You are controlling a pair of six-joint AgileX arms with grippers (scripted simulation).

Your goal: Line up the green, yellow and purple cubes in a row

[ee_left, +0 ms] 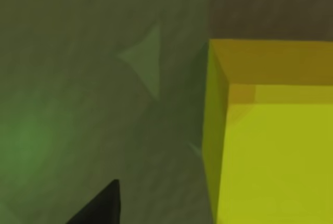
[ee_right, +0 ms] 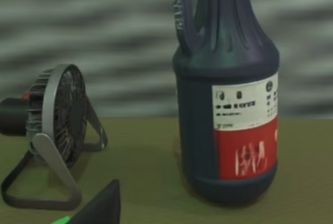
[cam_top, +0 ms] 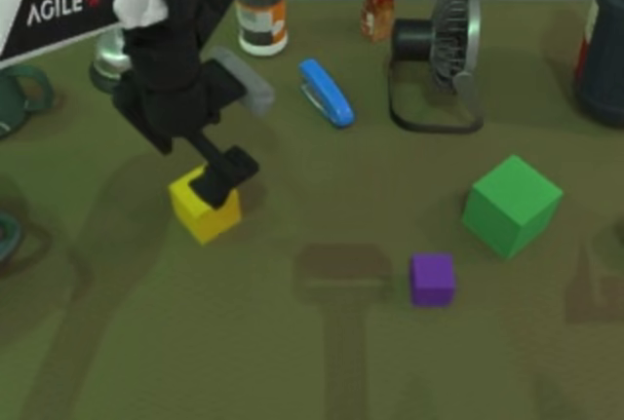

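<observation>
Our left gripper is still short of the yellow cube, above and just behind it, on the far side from the purple cube; whether its jaws are apart or closed we cannot tell, since the top view shows only the dark finger block over the cube, and the left wrist view shows one fingertip beside a yellow face. Taking the purple cube as our landmark, the yellow cube lies well off to its left and slightly farther back on the surface, while the green cube stands near it, to its right and farther back. We judge the row as not yet made: the three cubes are scattered, with uneven gaps and no common line. The yellow one looks to be the step in hand, and bringing it alongside the purple cube, then squaring up the green, is what seems left. Our right arm is out of the top view; its wrist camera faces a dark bottle and a small fan.
</observation>
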